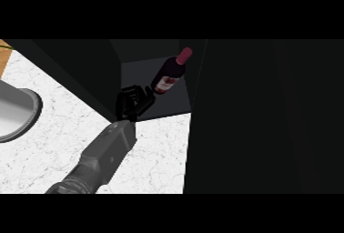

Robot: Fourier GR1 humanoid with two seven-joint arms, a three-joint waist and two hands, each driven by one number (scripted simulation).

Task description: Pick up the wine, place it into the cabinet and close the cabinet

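While the wine lies inside the cabinet, my hand sits just beside its base.
I see only this hand, coming from lower left; fingers curled, gripping nothing that I can make out; bottle up-right of them, long axis tilted, red cap pointing inward; door not yet closed.
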